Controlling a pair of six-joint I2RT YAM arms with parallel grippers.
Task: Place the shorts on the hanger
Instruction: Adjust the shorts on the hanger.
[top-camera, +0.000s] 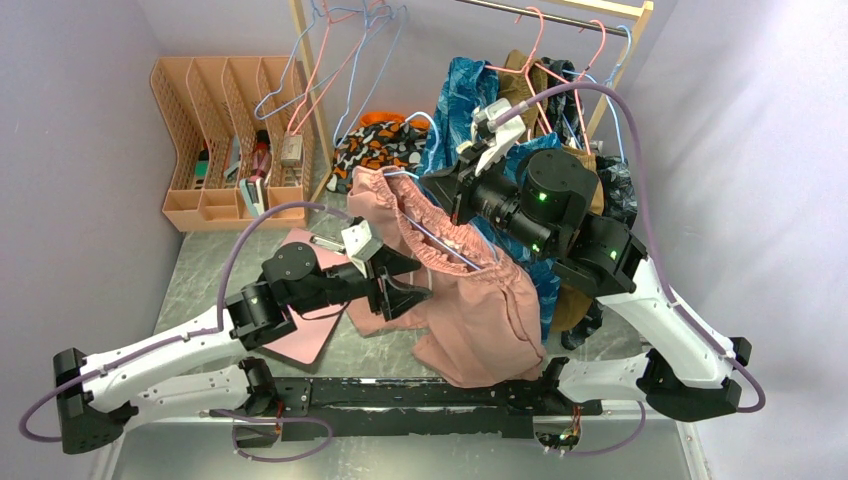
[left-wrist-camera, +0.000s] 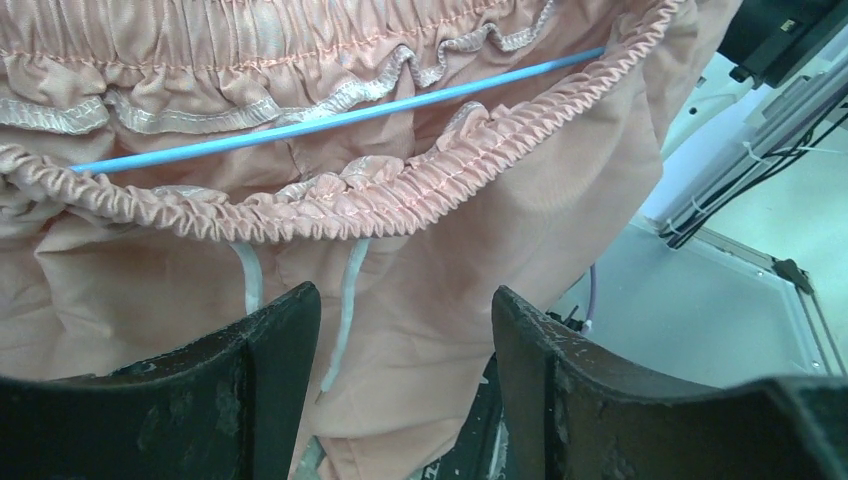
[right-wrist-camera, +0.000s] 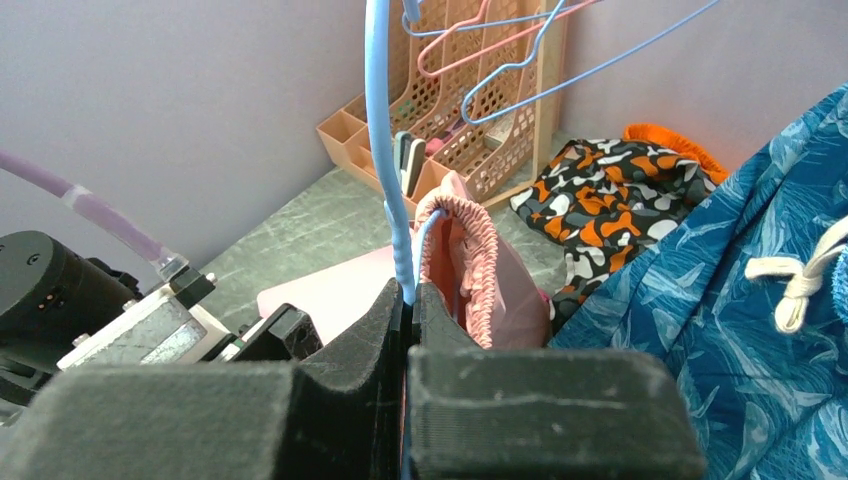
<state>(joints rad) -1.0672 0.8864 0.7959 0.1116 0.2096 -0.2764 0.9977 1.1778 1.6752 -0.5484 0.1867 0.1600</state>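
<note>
Two tools working. Right tool (right-wrist-camera: 408, 295) is pinching the hanger (right-wrist-camera: 378, 120); shorts (top-camera: 490, 300) are draping over it. Left tool (left-wrist-camera: 405, 300) is gaping apart.

Landmark: the peach lattice file organizer (top-camera: 225, 130), four slots, odds and ends standing in them. I place everything else from it.

- Behind and left of the organizer: pale lilac wall (top-camera: 70, 120), plain, matte. The same lilac closes the far side, well apart from it.
- Under it: grey-green marbled tabletop (top-camera: 190, 262), which runs toward me.
- Just beside its right end: a slanted light wooden rack post (top-camera: 326, 155), with spare pink and blue wire hangers (top-camera: 320, 70) hanging above.
- Further right, past the post: a heap of orange, black and white patterned cloth (top-camera: 375, 145), then a blue patterned garment (top-camera: 465, 85).
- Nearer me than the organizer: a flat pink board (top-camera: 305, 338) on the tabletop.
- Light: soft, even, shadows faint.
</note>
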